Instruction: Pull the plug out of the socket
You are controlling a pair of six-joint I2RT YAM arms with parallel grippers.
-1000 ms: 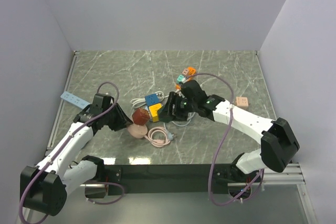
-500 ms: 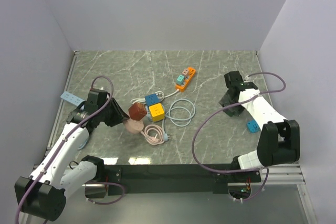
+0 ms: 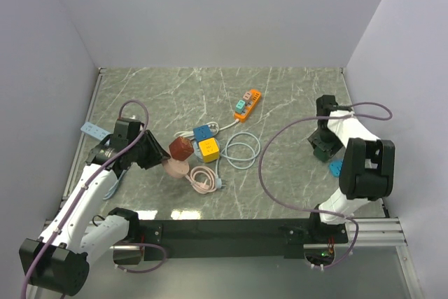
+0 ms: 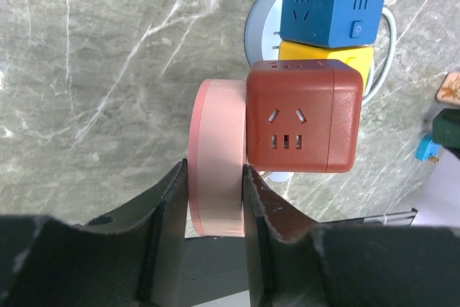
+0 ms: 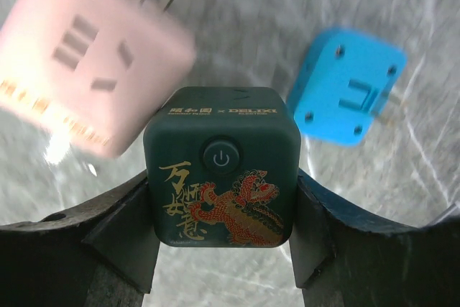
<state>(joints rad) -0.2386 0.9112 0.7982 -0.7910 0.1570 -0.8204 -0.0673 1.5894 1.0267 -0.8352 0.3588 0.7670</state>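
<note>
My left gripper (image 4: 214,177) is shut on a flat round pink socket (image 4: 215,170), gripping it by its two faces. A red-brown cube socket (image 4: 302,116) sits flush against the pink socket's right face. In the top view the left gripper (image 3: 157,161) holds the pink socket and the red-brown cube left of the table's centre. My right gripper (image 5: 223,185) is shut on a dark green cube socket (image 5: 221,167) with a dragon print. In the top view it (image 3: 323,146) is near the right edge.
A blue cube (image 3: 203,132), a yellow cube (image 3: 208,148), a white cable coil (image 3: 238,152) and a pink cable coil (image 3: 206,180) lie mid-table. An orange power strip (image 3: 247,103) lies behind. A blue adapter (image 5: 348,98) and a pink adapter (image 5: 86,84) lie under the right gripper.
My right arm has swung from the table's centre to the right edge, carrying the dark green cube. My left gripper has drawn slightly left with the pink socket and red-brown cube.
</note>
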